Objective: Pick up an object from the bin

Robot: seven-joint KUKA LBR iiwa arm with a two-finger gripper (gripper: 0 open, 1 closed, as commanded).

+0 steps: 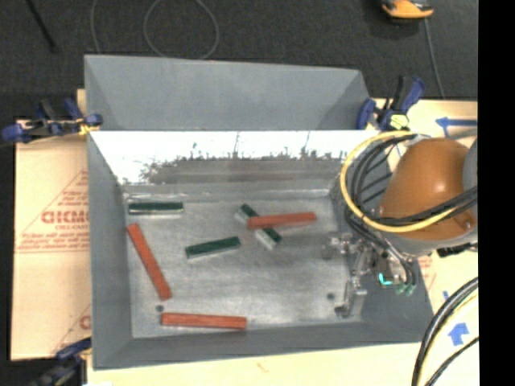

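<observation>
As the grey metal bin (pixel 109 240) is read from left to right, a dark green bar (pixel 155 207) lies at the upper left of its floor. A slanting red-brown bar (pixel 148 261) lies below it, and a level red-brown bar (pixel 203 321) lies along the lower edge. At centre lie a tilted green bar (pixel 212 248) and, to its right, a short green bar (pixel 259 225) crossed with an upper red-brown bar (pixel 282 220). At lower right the jaws stand over bare floor, apart from every bar and nearest the crossed pair. Whether they are open or closed cannot be told.
</observation>
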